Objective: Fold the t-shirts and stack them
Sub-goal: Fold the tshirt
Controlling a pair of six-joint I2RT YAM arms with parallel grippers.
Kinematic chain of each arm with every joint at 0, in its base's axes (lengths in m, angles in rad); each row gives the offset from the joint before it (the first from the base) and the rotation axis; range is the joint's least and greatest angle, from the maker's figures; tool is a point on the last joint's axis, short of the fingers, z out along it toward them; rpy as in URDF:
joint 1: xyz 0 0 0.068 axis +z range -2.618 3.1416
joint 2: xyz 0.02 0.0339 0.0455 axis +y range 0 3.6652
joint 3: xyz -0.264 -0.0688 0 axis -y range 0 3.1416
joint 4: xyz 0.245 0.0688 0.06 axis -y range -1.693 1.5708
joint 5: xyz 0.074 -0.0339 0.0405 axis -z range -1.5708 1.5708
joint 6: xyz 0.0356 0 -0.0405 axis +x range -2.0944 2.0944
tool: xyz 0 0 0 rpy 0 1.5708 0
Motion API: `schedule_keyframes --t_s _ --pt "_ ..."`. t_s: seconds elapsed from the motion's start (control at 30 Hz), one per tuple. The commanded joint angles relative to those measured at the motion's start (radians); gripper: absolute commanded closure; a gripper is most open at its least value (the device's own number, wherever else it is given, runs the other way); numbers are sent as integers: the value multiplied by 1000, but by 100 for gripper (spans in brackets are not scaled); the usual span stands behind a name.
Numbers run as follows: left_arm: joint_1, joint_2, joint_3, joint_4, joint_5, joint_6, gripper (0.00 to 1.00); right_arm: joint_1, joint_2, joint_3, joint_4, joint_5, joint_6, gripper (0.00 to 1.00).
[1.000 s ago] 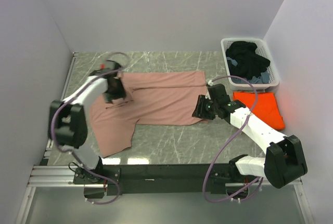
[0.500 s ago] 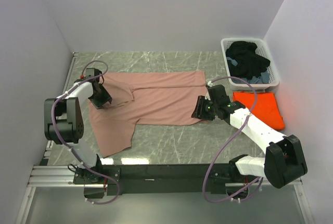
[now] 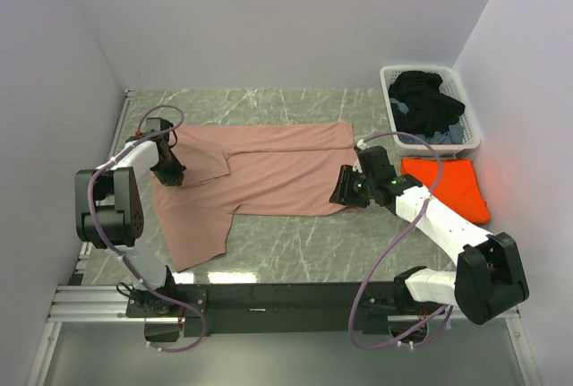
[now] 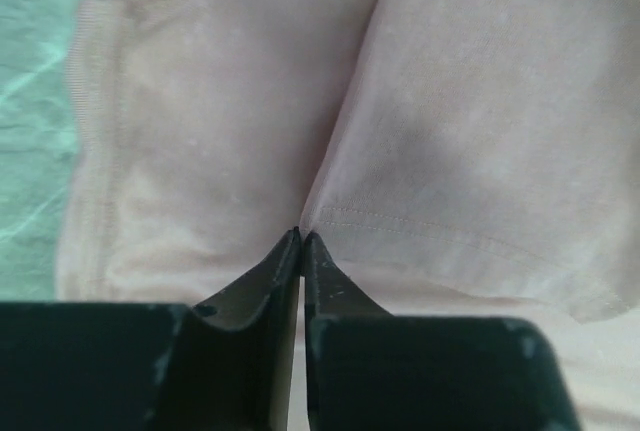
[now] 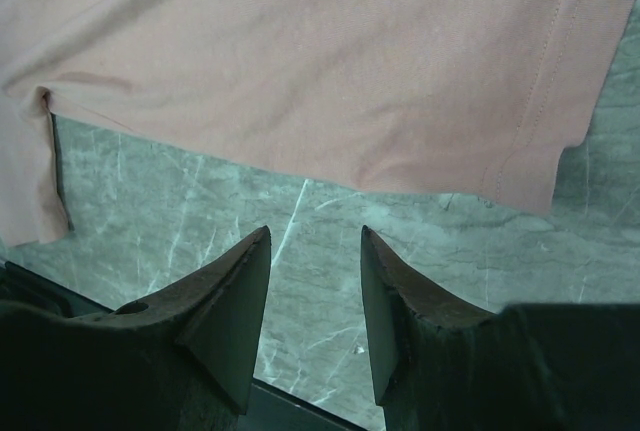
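Under the tips of the left gripper (image 4: pixel 301 236) lies the sleeve hem of the pink tee (image 3: pixel 269 167). Its jaws are pressed almost together, and I cannot tell if any cloth is caught between them. The tee lies spread on the counter (image 3: pixel 304 238) and reaches across to the right gripper (image 5: pixel 315 234), which waits half open and empty, with the bottom hem just ahead of its fingers. My worry is that the left pinch has only one thin layer, or nothing, so the sleeve would slip out when I lift and the fold would come crooked. If only the left side pulls, the whole tee may drag. Behind the right gripper lies the orange tee (image 3: pixel 452 184), folded flat. Beyond that, the white basket (image 3: pixel 472 140) holds dark clothes (image 3: pixel 428 104).
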Motion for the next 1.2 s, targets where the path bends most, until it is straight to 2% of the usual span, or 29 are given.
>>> schedule_keyframes --t_s 0.0,0.17,0.27,0.3,0.37,0.4,0.5,0.6,0.7,0.93,1.17 --pt "26 -66 6 -21 -38 23 91 2 -16 1 6 14 -19 52" --pt "55 -43 6 -40 -31 23 89 0 -13 0 3 26 -24 52" --pt "57 -38 10 -50 -12 20 76 0 -6 7 -8 51 -30 52" --pt "57 -40 10 -55 -5 15 67 2 2 12 -11 57 -35 52" --pt "57 -58 10 -61 5 9 57 0 11 26 -14 78 -36 52" --pt "55 -69 17 -73 5 2 47 0 25 41 -14 85 -33 52" --pt "57 -109 55 -107 -22 -15 39 -1 66 68 -9 126 -23 52" --pt "29 -142 112 -100 -71 0 39 -10 125 95 12 141 -12 52" --pt "-48 -112 186 -103 -113 23 44 -20 192 102 52 144 1 54" --pt "-186 94 335 -51 -90 35 49 -20 355 202 77 160 1 57" --pt "-204 273 460 -34 -77 32 51 -29 488 289 70 155 -12 57"
